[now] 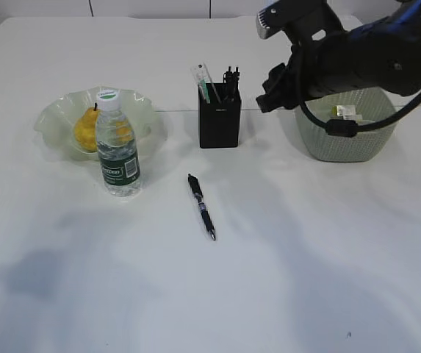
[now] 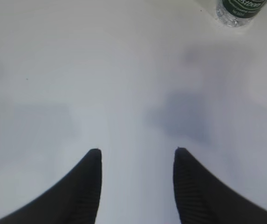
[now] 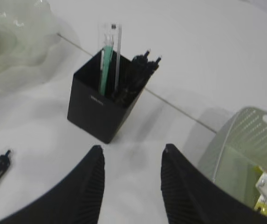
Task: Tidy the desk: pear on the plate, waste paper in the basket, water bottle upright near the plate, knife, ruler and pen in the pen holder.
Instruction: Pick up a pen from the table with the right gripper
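Observation:
A yellow pear (image 1: 87,131) lies in the scalloped green glass plate (image 1: 52,118). The water bottle (image 1: 117,143) stands upright just in front of the plate. A black pen (image 1: 201,206) lies on the table, in front of the black pen holder (image 1: 220,121). The holder (image 3: 103,109) contains a clear ruler (image 3: 118,46), a teal stick and black-handled tools; I cannot tell which is the knife. Waste paper (image 1: 344,112) sits in the basket (image 1: 346,143). My right gripper (image 3: 132,149) hovers open and empty between holder and basket. My left gripper (image 2: 138,151) is open over bare table, the bottle's base (image 2: 238,9) far ahead.
The right arm (image 1: 364,59) reaches in from the upper right, above the basket. A seam in the table runs behind the pen holder. The left arm does not show in the exterior view.

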Robot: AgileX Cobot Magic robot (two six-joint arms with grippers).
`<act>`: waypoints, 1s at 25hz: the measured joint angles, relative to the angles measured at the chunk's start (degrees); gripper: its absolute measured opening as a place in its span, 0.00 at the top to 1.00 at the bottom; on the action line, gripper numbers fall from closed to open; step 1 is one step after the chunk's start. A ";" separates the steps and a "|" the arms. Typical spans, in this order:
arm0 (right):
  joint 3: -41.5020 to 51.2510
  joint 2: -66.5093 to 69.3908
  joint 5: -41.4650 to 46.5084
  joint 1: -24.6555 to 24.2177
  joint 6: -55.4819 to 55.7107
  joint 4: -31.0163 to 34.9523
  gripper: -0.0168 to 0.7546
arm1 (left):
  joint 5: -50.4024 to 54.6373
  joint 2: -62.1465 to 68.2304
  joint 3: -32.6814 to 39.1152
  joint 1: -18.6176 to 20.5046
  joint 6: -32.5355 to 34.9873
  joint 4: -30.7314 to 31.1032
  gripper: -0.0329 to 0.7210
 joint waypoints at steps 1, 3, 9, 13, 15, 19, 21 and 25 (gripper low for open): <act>0.00 0.14 1.50 0.00 -2.49 2.90 0.58 | -0.11 0.00 0.00 0.00 0.00 0.00 0.49; 0.00 0.14 3.83 0.00 -6.44 8.94 0.58 | -0.45 0.00 0.00 0.00 0.00 0.00 0.49; 0.00 0.14 10.50 0.00 -16.68 26.82 0.58 | -0.64 0.00 0.00 0.00 0.00 0.00 0.49; 0.00 0.14 16.69 0.00 -19.77 32.20 0.58 | -0.82 0.00 0.00 0.00 0.00 0.00 0.49; 0.00 0.14 19.80 0.00 -20.19 33.68 0.58 | -0.93 0.00 0.00 0.00 0.00 0.00 0.49; -0.11 0.14 23.60 0.00 -20.30 39.68 0.58 | -1.29 0.00 0.00 0.00 0.00 0.00 0.49; -1.20 0.27 25.50 0.00 -20.39 42.85 0.58 | -1.50 0.00 0.00 0.00 0.00 0.00 0.49; -6.03 2.70 31.67 0.64 -20.42 46.65 0.58 | -2.34 0.00 0.00 0.00 0.00 0.00 0.49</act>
